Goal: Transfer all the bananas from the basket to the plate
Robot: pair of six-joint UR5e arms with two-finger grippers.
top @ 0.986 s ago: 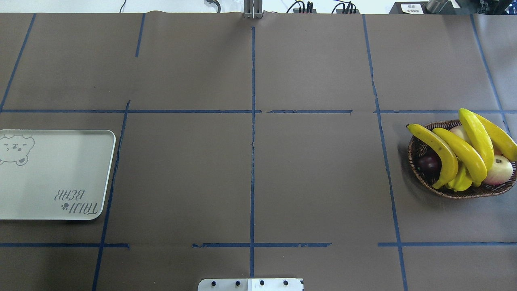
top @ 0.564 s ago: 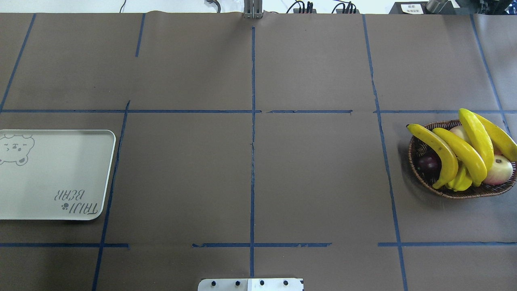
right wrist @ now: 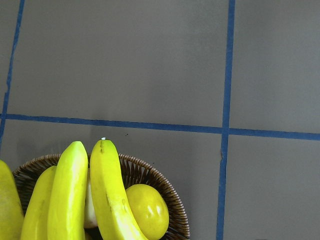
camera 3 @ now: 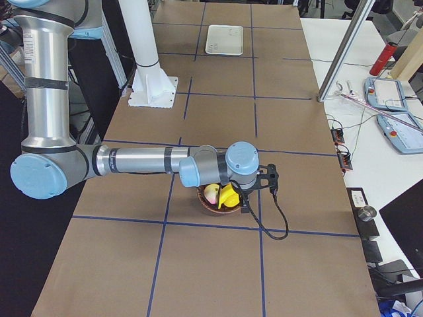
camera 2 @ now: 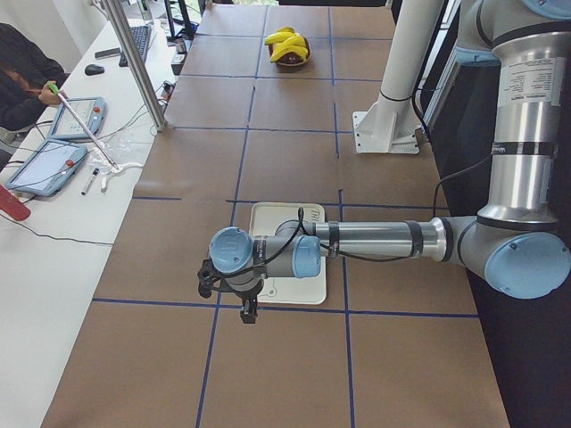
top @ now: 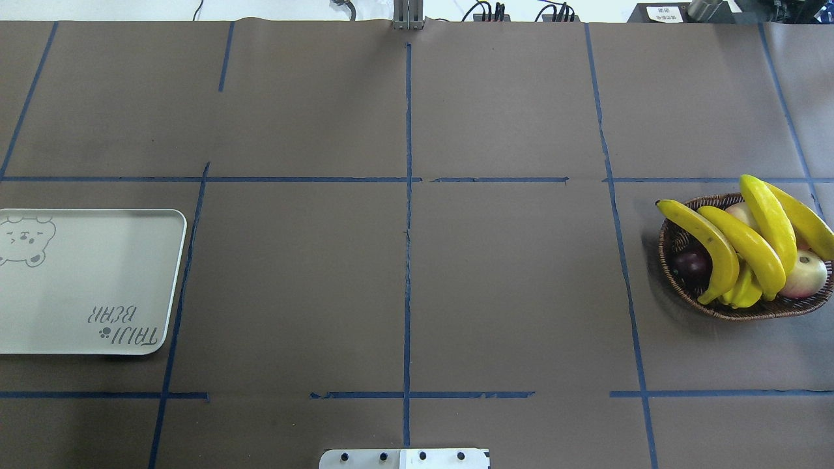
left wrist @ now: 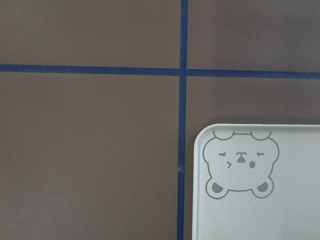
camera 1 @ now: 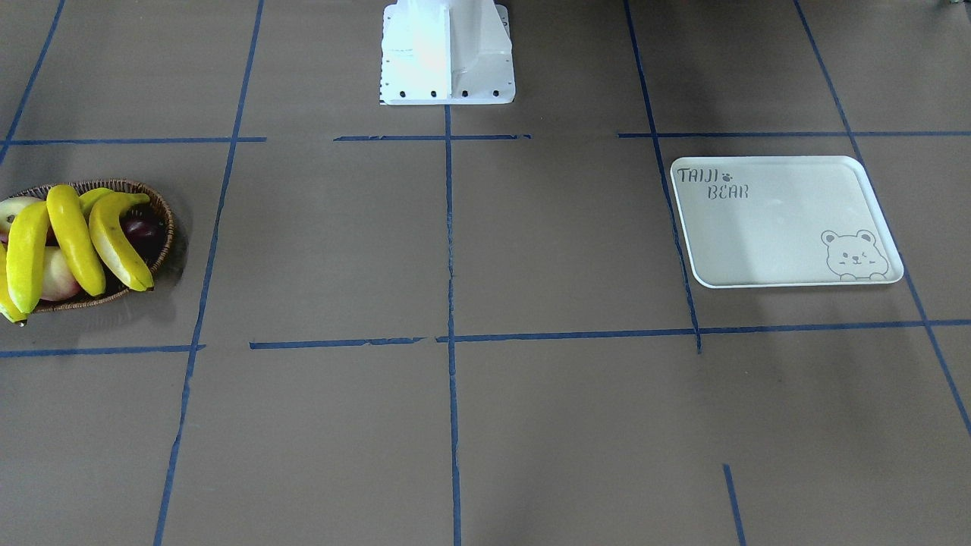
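Observation:
Several yellow bananas lie piled across the brown wicker basket at the table's right edge, over other fruit. The right wrist view shows two banana tips and the basket rim at its bottom left. The off-white plate with its bear print lies bare at the far left; its corner fills the left wrist view's lower right. My left gripper hangs over the plate's outer edge. Above the basket hovers my right gripper. Both grippers are open and empty.
Pink-cream apples, a dark plum and a yellow-green fruit share the basket. The white robot mount stands at the table's middle edge. A person sits at a side bench with tablets.

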